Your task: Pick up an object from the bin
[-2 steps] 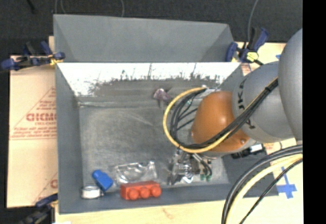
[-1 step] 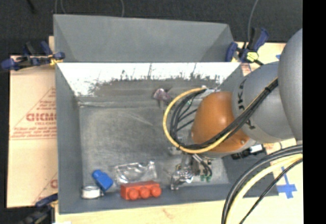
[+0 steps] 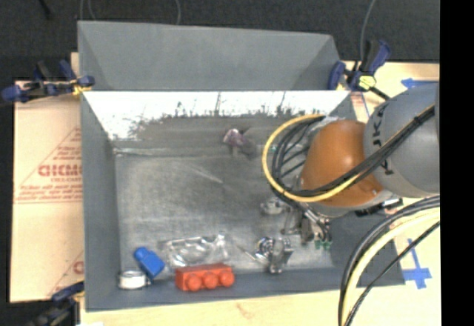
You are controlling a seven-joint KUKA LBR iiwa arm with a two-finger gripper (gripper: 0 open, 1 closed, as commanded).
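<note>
Gripper point(image 3: 285, 241) low in the right part of the grey bin point(image 3: 100, 191), by the wall at the view's bottom.
Camera view: it hangs over a small shiny bluish piece point(image 3: 266, 249); how far it is open, or whether it grips anything, cannot be told. To the left lie a clear plastic wrapper point(image 3: 194, 249), a red studded brick point(image 3: 204, 278) and a blue cap point(image 3: 149, 261).

Grey metal bin point(image 3: 185, 191) with a few small things on its floor.
In the lower left of the frame lie a small silver round piece point(image 3: 132, 280) and a blue cylinder point(image 3: 149, 261) touching it. To the right is a red brick with three studs point(image 3: 204, 278) and, just above it, a crumpled clear plastic piece point(image 3: 194, 249). A small purplish thing point(image 3: 237, 139) lies by the far wall, upper middle.
</note>
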